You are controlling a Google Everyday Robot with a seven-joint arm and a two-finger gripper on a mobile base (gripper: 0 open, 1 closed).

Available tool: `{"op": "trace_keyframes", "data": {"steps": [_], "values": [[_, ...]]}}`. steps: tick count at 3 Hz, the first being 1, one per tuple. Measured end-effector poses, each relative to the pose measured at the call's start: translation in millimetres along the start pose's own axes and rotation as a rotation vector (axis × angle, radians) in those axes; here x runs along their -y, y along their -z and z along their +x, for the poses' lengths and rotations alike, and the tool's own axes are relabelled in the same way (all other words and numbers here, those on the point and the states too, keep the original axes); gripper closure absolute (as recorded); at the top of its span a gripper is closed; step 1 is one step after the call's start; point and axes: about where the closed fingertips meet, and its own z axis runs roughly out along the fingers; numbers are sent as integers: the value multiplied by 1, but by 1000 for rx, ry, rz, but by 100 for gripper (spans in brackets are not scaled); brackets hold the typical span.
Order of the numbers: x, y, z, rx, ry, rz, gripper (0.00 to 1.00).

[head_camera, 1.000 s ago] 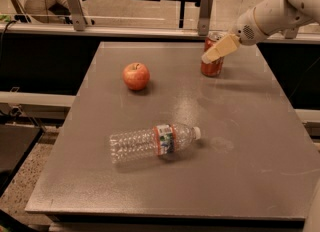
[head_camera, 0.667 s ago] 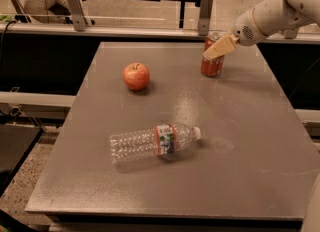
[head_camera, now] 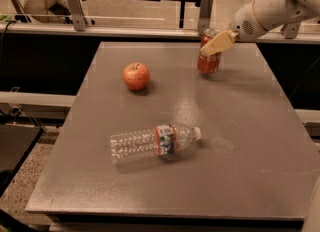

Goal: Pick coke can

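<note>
Cream-coloured gripper (head_camera: pixel 218 43) was found at the far right of the table, laid against the upper part of the coke can (head_camera: pixel 208 62), its tip crossing the can's front just below the rim. Whether a hold had been closed on the can could not be told, though the gripper was closing. The white arm (head_camera: pixel 270 8) was seen reaching in from the upper right, slanting down toward the can.

The can was noted upright on the grey table (head_camera: pixel 250 141), near the far edge and right of centre. Its base appeared to rest on the surface. The red body was visible beneath the gripper, with a little of the silver top behind it.

Handling, as judged:
- Weight: light if empty, noticeably heavier if full. Which applied could not be determined.
- Wall: thin aluminium, expected to bear a mild squeeze and to dent under a hard one.
- Surface: smooth painted metal, taken to be somewhat slippery.
- Hold: best taken across opposite sides of the straight wall, at the middle to upper body and below the shoulder. A hold placed on the tapered top was judged likely to slide off.
- Stability: tall for its narrow base, so a sideways push was expected to tip it.

Further out, a red apple (head_camera: pixel 136 76) was noted left of the can, well apart from it. A clear water bottle (head_camera: pixel 152 142) lay on its side nearer the camera, cap to the right, well apart from both. Neither was judged to obstruct a straight upward lift.
</note>
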Motion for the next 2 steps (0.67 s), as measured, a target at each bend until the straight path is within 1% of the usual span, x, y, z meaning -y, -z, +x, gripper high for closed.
{"op": "trace_keyframes", "data": {"steps": [1,2], "values": [[-23,19,-27,48,51,-64,100],[-63,51,-67,86,160,-160,100]]}}
